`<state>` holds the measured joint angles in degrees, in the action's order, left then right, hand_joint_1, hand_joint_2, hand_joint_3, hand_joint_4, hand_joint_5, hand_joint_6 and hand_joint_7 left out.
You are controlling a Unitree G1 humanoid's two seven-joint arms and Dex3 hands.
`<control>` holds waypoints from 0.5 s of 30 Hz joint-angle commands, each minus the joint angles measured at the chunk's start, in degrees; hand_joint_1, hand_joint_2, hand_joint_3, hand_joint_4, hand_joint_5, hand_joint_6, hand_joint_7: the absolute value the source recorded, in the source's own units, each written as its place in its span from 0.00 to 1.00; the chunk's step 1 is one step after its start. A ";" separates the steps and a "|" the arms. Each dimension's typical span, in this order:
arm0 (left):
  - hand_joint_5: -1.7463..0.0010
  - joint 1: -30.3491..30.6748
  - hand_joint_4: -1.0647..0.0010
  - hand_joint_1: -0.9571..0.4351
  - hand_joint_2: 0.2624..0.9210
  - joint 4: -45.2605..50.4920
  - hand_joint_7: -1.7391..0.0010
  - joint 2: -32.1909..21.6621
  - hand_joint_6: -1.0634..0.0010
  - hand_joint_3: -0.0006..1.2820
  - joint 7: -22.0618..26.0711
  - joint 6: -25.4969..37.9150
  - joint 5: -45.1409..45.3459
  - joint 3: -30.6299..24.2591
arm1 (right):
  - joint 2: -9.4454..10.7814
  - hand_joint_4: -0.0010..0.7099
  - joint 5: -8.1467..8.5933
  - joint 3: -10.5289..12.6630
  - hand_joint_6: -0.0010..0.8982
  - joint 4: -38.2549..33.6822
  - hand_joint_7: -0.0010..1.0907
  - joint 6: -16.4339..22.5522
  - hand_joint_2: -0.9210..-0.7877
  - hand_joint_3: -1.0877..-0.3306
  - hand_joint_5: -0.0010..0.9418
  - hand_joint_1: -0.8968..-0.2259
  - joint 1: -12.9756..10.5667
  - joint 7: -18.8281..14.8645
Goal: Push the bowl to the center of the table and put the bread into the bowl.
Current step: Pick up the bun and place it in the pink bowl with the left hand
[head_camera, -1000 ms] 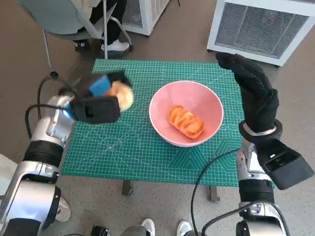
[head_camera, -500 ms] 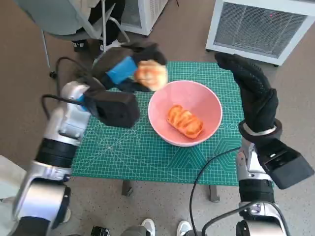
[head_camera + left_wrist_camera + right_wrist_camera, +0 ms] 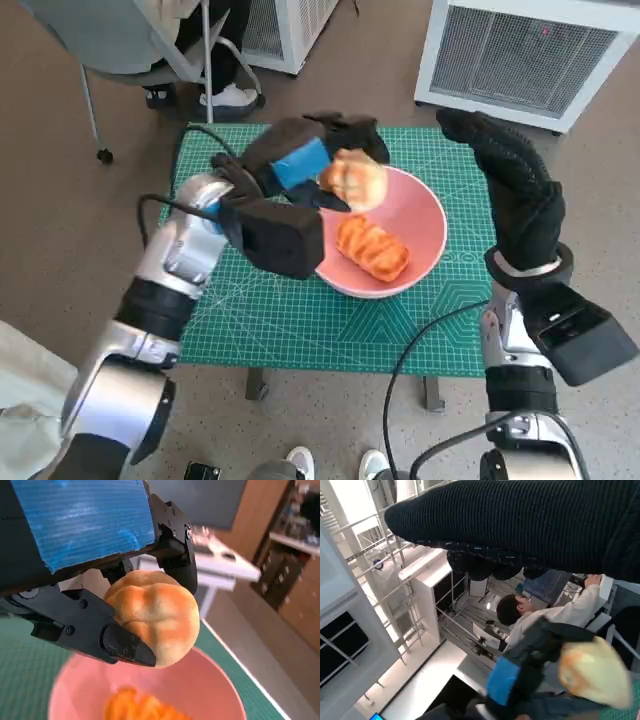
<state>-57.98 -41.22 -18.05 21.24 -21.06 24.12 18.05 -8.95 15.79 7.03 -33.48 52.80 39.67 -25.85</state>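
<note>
Bread roll (image 3: 358,179) held over the pink bowl's (image 3: 428,212) far-left rim

Left hand (image 3: 300,163) pinches it between its fingers; the right hand (image 3: 515,190) stands clear, fingers together. Placing step (one pastry (image 3: 374,248) already inside): next, I judge, release over the hollow.

Left hand (image 3: 300,160) carried bun (image 3: 355,180) rightward from table's (image 3: 240,300) left side; now held above bowl's (image 3: 425,225) left rim, over the pastry (image 3: 372,248) inside.
</note>
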 commanded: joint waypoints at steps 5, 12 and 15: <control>0.97 -0.14 0.83 0.52 0.97 -0.77 0.67 1.35 0.92 0.06 3.74 2.47 -1.44 0.04 | -0.91 0.45 -0.16 0.57 0.00 0.52 0.62 -0.58 0.00 0.43 0.01 0.42 -1.08 -0.06; 1.00 0.61 0.97 0.41 0.99 -0.71 0.74 1.42 0.99 0.04 4.68 2.31 -3.75 -1.48 | -1.00 0.45 -0.28 0.99 0.00 0.06 0.62 -0.28 0.00 0.43 0.01 0.42 -0.64 0.03; 1.00 1.19 0.99 0.38 1.00 -0.37 0.78 1.49 1.00 0.03 4.10 1.98 -5.32 -2.77 | -0.98 0.45 -0.26 1.17 0.00 -0.20 0.62 -0.21 0.00 0.43 0.01 0.42 -0.29 0.09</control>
<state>-57.64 -42.12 -16.78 25.54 -18.68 20.84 16.70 -9.48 15.60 7.86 -32.95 52.85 39.69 -25.82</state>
